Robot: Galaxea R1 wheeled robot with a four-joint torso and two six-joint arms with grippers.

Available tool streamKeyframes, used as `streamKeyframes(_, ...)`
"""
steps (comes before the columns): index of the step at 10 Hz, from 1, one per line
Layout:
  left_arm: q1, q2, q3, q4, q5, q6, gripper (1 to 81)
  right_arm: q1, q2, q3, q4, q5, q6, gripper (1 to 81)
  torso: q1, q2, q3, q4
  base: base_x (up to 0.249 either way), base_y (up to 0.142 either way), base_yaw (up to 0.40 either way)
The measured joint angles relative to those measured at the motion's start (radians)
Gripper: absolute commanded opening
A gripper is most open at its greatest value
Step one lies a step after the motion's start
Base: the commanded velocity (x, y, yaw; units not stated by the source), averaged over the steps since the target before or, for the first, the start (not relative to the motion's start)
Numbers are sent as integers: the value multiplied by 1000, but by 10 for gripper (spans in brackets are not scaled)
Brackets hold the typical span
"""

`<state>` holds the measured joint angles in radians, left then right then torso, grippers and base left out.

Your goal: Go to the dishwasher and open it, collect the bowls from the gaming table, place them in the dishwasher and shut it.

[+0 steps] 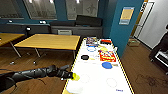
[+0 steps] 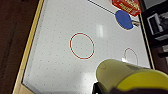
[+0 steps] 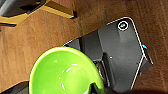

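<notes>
The gaming table (image 1: 97,75) has a glossy white top and a yellow frame and runs away from me at centre right. My left arm reaches in over its near left edge. There my left gripper (image 1: 69,75) is shut on a yellow bowl (image 1: 75,76). That bowl looms close over the white top (image 2: 57,30) in the left wrist view (image 2: 125,75). My right gripper (image 3: 94,89) holds a bright green bowl (image 3: 62,72) by its rim, above the wooden floor and my dark base. A black bowl (image 1: 85,57) sits further up the table. The dishwasher is out of view.
On the table lie a blue disc (image 1: 107,65), a red box (image 1: 107,56) and magazines (image 1: 91,41) at the far end. A pale round thing (image 1: 75,88) sits at the near edge. Wooden tables (image 1: 50,41) stand to the left, a person (image 1: 162,47) at the right.
</notes>
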<state>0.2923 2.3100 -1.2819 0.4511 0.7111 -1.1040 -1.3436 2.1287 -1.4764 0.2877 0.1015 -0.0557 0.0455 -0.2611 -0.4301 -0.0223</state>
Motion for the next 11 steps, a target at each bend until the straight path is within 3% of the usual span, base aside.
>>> streamKeyframes(2, 127, -84, 73, 60, 5, 0, 10, 0, 3, -13, 0, 0, -1, 10, -2, -1, 28, 0, 0, 0, 0)
streamKeyframes(5, 355, -124, 88, 193, -8, 0, 10, -6, 41, -46, -1, -18, -4, 10, -2, -1, 32, 0, 0, 0, 0)
streamKeyframes(9, 655, -127, 37, 373, -138, 0, 10, -7, 49, -69, 0, -25, -3, 10, -2, -1, 33, 0, 0, 0, 0)
streamKeyframes(11, 739, -150, 15, 445, -251, 0, 10, -9, 11, -100, 0, -39, -1, 10, -3, -2, 33, 0, 0, 0, 0)
